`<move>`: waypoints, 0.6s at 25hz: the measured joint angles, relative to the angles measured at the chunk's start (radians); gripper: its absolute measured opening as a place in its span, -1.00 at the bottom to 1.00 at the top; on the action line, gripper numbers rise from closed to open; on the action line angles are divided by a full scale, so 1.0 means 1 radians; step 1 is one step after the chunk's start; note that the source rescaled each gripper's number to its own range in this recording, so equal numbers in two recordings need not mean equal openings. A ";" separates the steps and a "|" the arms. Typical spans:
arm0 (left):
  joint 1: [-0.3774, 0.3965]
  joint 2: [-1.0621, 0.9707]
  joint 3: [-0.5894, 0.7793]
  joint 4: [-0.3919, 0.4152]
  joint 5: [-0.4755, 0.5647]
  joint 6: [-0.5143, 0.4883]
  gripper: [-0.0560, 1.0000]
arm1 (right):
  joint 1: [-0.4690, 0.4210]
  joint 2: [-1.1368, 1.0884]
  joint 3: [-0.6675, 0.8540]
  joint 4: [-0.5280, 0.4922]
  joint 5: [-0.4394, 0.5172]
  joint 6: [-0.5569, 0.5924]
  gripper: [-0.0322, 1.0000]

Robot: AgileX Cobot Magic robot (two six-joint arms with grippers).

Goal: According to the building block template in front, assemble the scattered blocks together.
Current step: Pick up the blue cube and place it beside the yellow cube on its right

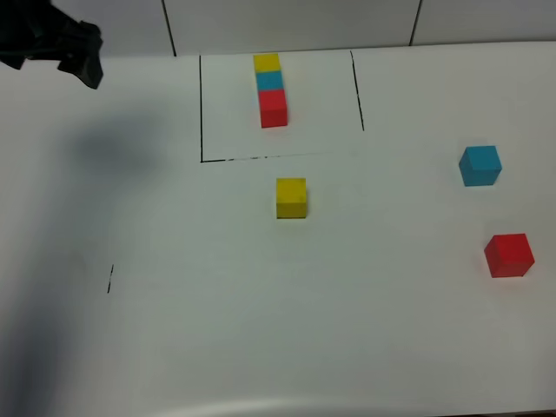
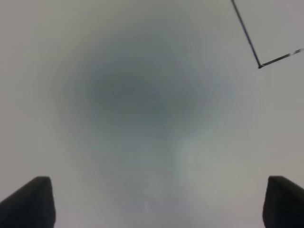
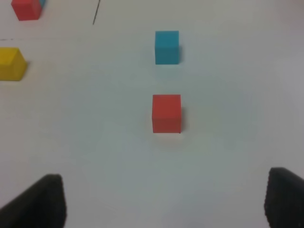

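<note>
L tool (image 2: 159,190) over white table (image 1: 174,330)

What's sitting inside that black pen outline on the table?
Inside the outline: one row of three touching cubes, yellow cube farthest, cyan-blue cube, then red cube. The surface under them is bare.

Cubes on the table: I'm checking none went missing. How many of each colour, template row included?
Yellow: 2 (template yellow cube, loose yellow cube)
Cyan-blue: 2 (template cyan-blue cube, loose cyan-blue cube)
Red: 2 (template red cube, loose red cube)
Total: 6
</note>
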 joint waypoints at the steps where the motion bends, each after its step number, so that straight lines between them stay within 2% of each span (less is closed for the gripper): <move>1: 0.009 -0.042 0.042 0.000 -0.022 -0.001 0.73 | 0.000 0.000 0.000 0.000 0.000 0.000 0.50; 15: 0.018 -0.636 0.573 -0.007 -0.326 -0.056 0.73 | 0.000 0.000 0.000 0.000 0.000 0.000 0.50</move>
